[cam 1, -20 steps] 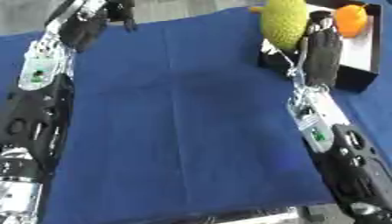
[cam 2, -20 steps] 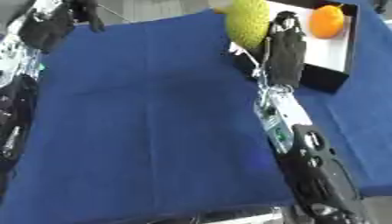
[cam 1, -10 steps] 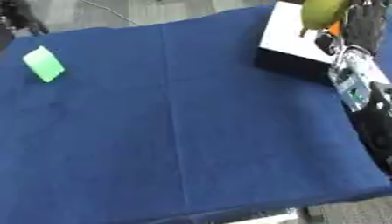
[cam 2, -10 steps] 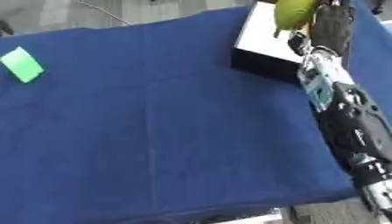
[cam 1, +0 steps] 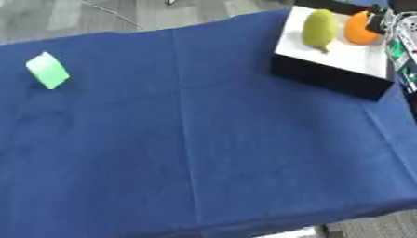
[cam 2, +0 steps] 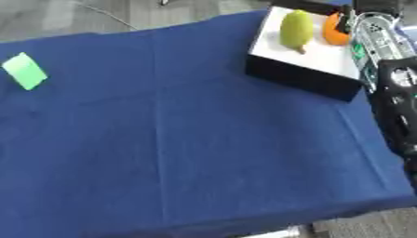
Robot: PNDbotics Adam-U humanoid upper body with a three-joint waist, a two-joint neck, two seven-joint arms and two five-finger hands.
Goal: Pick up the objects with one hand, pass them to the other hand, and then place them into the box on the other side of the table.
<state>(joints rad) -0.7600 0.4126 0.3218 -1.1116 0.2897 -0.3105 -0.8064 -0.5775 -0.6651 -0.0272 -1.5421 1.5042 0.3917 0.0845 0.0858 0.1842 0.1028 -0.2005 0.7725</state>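
Note:
A black box with a white floor [cam 2: 299, 77] stands at the table's far right. A yellow-green fruit [cam 2: 295, 29] lies inside it, beside an orange fruit [cam 2: 332, 31]. My right arm runs along the right edge, and my right hand [cam 2: 371, 7] shows only as a dark shape at the top edge, just right of the orange fruit and apart from the yellow-green one. A light green block [cam 1: 47, 69] lies on the cloth at the far left. My left hand is out of sight.
A blue cloth [cam 1: 204, 139] covers the whole table. Grey floor shows beyond its far edge. The table's front edge runs along the bottom, with its right corner near the lower right.
The yellow-green fruit was held in my right hand above the box; now it lies inside the box, free of the hand. The camera has hardly moved, and the left arm has left the view.

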